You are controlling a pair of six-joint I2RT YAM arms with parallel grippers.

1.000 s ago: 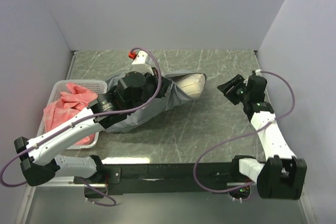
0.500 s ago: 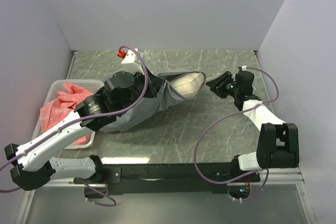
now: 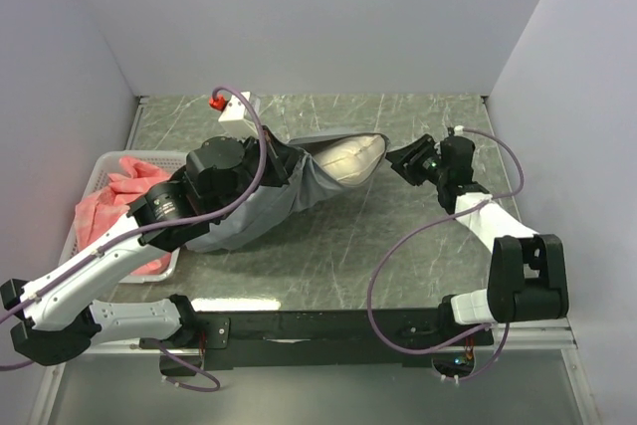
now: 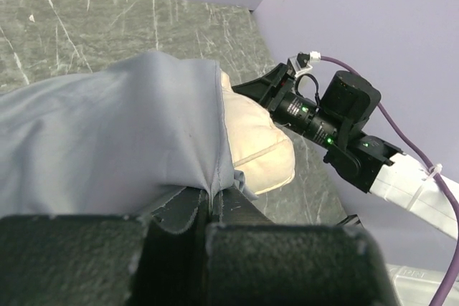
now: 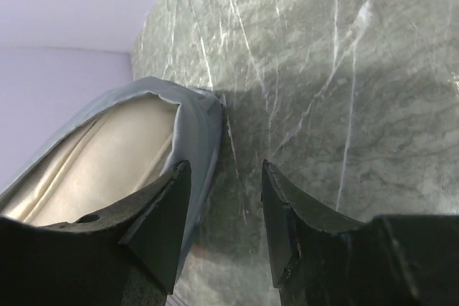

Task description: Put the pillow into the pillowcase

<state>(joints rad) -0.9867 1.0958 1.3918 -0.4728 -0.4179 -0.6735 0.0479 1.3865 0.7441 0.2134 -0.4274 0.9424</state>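
The grey pillowcase (image 3: pixel 261 214) hangs from my left gripper left of centre over the table, its mouth facing right. The cream pillow (image 3: pixel 350 156) sticks out of that mouth by its right end. My left gripper (image 4: pixel 213 202) is shut on the hem of the pillowcase (image 4: pixel 107 127), pinching the edge just beside the pillow (image 4: pixel 262 145). My right gripper (image 3: pixel 395 159) stands open right at the pillow's exposed end. In the right wrist view its fingers straddle bare table, with the pillowcase (image 5: pixel 199 130) rim and the pillow (image 5: pixel 107 163) just to their left.
A white lattice basket (image 3: pixel 105 168) holding a pink-red cloth (image 3: pixel 114 208) stands at the table's left edge. Purple cables loop from both arms. Walls close the table at the back and sides.
My right arm has swung left until its gripper reaches the pillow's end, and its jaws have narrowed a little. The left arm has pulled the pillowcase hem slightly leftward.
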